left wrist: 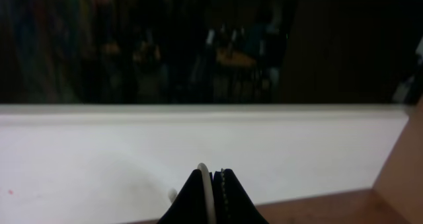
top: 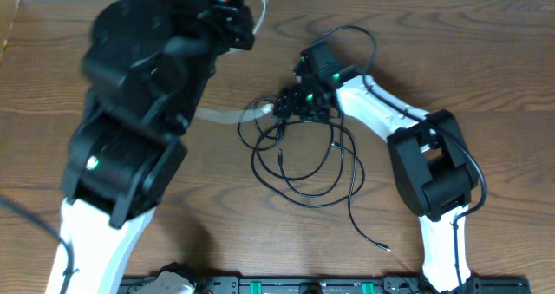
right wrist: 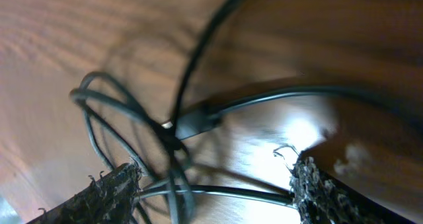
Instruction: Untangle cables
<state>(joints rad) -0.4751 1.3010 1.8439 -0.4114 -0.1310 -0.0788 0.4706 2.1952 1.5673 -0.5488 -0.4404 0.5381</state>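
**Overhead.** Brown wooden table (top: pixel 503 60). Thin long black cable (top: pixel 303 168) in loose overlapping loops, heaped directly under the right claw (top: pixel 299 103) and spreading to its near side, with the free tail trailing toward the right arm's base. Shorter thin white cable (top: pixel 221 114), blurred, running from the knot at the right claw leftward toward the left claw (top: pixel 236 23), which is held high and well apart from the heap. Right arm judged much the nearer to the tangle.

**Left wrist.** Left claw (left wrist: pixel 213 184) closed, with the white cable (left wrist: pixel 207 191) pinched between its fingertips and showing upright at the tips. Beyond the claw, only a white wall (left wrist: pixel 198 138) and a dark room. No black cable seen.

**Right wrist.** Right claw (right wrist: pixel 215 191) standing wide, nothing clamped. Rough-padded fingers (right wrist: pixel 109 194) set either side of the black cable (right wrist: pixel 218 194), one strand crossing straight from finger to finger. A small plug (right wrist: pixel 195 123) just ahead of the claw, beside a cluster of crossings to its left. White cable not made out here.

**Relation for the coming move.** White cable's long axis lying from right claw to left claw. A pull away along that line, with the black loops held down, judged the way to draw it free.
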